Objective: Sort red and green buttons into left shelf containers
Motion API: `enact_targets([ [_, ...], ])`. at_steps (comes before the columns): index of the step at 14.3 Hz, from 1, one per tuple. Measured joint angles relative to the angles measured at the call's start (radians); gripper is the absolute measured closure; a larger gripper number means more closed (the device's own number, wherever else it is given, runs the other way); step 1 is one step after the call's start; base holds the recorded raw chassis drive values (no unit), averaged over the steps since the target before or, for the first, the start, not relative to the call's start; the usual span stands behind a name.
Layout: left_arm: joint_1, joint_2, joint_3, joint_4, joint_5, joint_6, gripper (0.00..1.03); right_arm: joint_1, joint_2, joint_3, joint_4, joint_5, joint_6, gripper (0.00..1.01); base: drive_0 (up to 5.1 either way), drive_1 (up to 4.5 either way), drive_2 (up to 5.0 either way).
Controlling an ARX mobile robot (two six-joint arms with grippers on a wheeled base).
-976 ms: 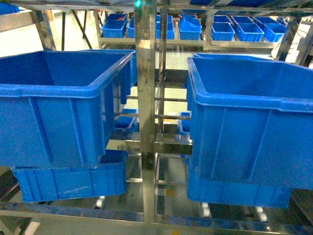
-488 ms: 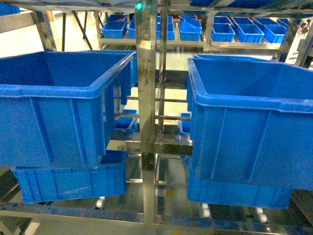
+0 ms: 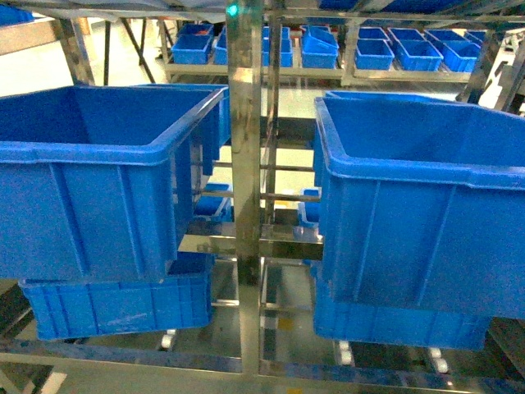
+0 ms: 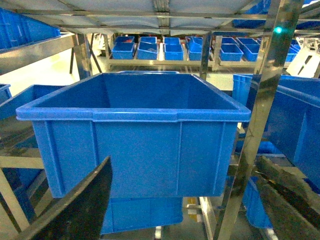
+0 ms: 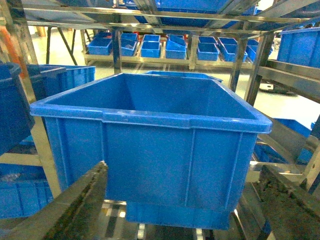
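Head view shows two deep bins (image 3: 98,148) (image 3: 418,164) flanking the steel post (image 3: 244,164); both grippers (image 4: 185,200) (image 5: 185,200) gape wide, empty, apparently ready for buttons.

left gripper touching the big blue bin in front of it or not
Apart. In the left wrist view the left gripper fingers frame the bin from nearer the camera, wide open, with nothing held.

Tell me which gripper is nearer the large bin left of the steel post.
Left. The left gripper faces that left bin head-on; the right gripper faces the right bin across the steel post.
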Motion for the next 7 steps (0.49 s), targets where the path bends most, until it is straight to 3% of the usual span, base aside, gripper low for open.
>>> enact_targets([
  [1,0.0,0.0,0.0,0.0,0.0,0.0,0.08,0.0,0.0,0.0,0.0,0.0,0.0,0.05,0.0,0.0,0.0],
  [7,0.0,0.0,0.0,0.0,0.0,0.001,0.05,0.0,0.0,0.0,0.0,0.0,0.001,0.03,0.0,0.0,0.0],
])
